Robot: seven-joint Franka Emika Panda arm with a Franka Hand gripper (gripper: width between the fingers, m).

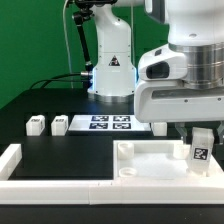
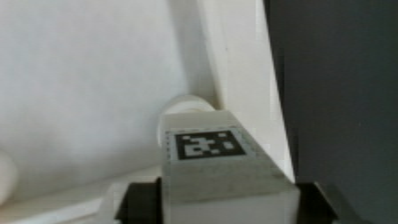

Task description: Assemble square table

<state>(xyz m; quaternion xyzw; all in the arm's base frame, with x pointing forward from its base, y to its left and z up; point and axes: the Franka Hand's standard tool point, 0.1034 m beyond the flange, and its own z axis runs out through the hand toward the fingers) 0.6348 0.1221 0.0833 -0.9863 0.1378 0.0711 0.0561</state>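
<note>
The white square slab [image 1: 160, 162] lies at the front on the exterior view's right, with raised notched corners. My gripper [image 1: 202, 152] is shut on a white block leg [image 1: 201, 148] with a black-and-white tag and holds it upright over the slab's corner on the exterior view's right. In the wrist view the leg [image 2: 214, 155] fills the space between my black fingers [image 2: 143, 203], its tag facing the camera, with the slab's surface [image 2: 89, 90] and a raised corner [image 2: 187, 103] just beyond it. Two more small white legs [image 1: 36, 125] [image 1: 59, 124] lie on the black table at the exterior view's left.
The marker board [image 1: 107, 124] lies flat in the middle of the table. A long white border rail [image 1: 55, 182] runs along the front and up the exterior view's left side. The arm's base [image 1: 110, 70] stands at the back.
</note>
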